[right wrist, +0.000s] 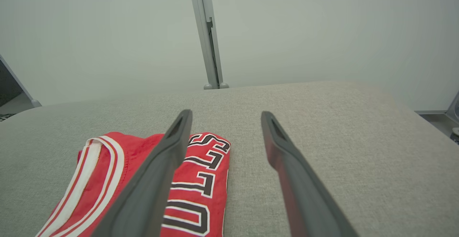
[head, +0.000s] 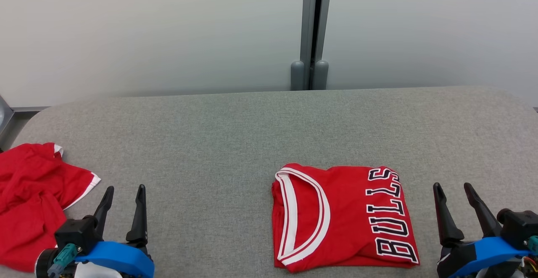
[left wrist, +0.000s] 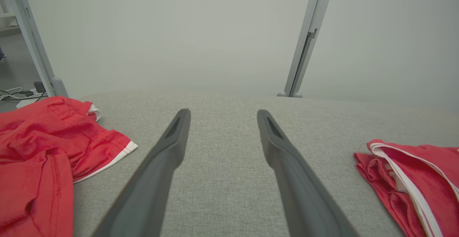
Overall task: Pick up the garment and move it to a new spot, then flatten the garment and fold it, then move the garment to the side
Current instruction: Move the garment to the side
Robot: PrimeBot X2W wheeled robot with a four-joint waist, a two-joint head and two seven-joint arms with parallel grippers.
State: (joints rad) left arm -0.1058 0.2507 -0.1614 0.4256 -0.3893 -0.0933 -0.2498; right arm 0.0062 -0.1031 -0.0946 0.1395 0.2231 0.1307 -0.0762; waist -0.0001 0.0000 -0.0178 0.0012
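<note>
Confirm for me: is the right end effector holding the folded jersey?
No, the right end effector stands open to the side of the folded jersey, with bare grey surface between them.

Head camera: above the folded shirt [head: 344, 217], looking down. Wrist cameras: low, either side of it; all views share it.

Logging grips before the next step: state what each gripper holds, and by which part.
Nothing is held. Left gripper and right gripper stand open, clear of the folded jersey and the crumpled garment.
</note>
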